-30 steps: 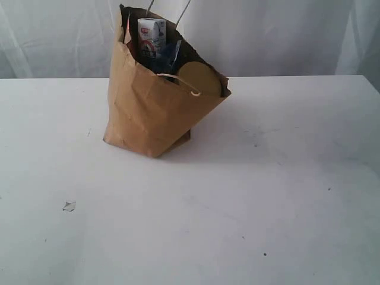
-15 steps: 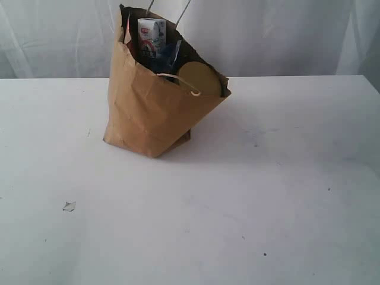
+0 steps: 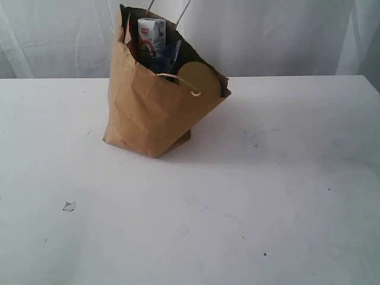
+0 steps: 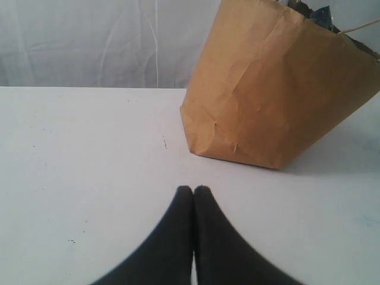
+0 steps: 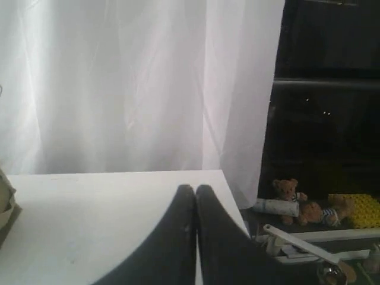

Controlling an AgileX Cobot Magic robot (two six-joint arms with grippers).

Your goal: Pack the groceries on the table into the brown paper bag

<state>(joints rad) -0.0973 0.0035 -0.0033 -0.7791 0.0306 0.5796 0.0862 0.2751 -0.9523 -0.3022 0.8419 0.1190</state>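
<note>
The brown paper bag (image 3: 155, 110) stands tilted on the white table (image 3: 237, 196), towards the back left of the middle. Groceries fill its mouth: a small white-blue packet (image 3: 151, 37), a blue pack (image 3: 170, 58) and a gold jar lid (image 3: 199, 80). The left wrist view shows the bag (image 4: 279, 95) ahead of my left gripper (image 4: 193, 189), which is shut on nothing above bare table. My right gripper (image 5: 195, 187) is shut and empty, high up and facing the table's far corner (image 5: 217, 173). Neither gripper shows in the exterior view.
A small white scrap (image 3: 69, 206) lies on the table at the front left. White curtains (image 3: 285, 35) hang behind the table. Beyond the table's edge in the right wrist view sit teddy bears (image 5: 288, 191) and clutter on a dark shelf.
</note>
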